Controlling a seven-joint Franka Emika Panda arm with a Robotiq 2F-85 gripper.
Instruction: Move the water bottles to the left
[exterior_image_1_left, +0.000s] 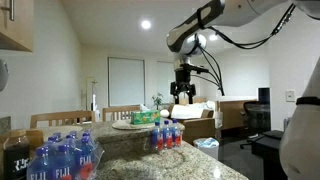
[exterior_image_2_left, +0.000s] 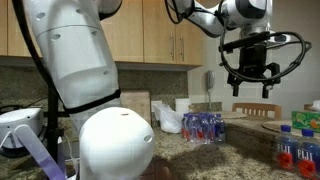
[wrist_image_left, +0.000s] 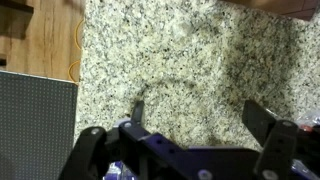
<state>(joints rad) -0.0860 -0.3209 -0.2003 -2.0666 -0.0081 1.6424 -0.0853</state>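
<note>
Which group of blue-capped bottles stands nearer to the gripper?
The small red-labelled water bottles, loose on the counter, nearly under the open gripper; the wrapped FIJI pack sits farther away.

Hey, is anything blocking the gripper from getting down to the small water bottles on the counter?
Nothing visible does. The gripper hangs open in the air higher than the water bottles, and both exterior views show only empty space between them.

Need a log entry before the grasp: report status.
Gripper open, empty, raised above the counter. Bottles bunched upright on it, untouched. Nothing in between; FIJI pack stands apart.
</note>
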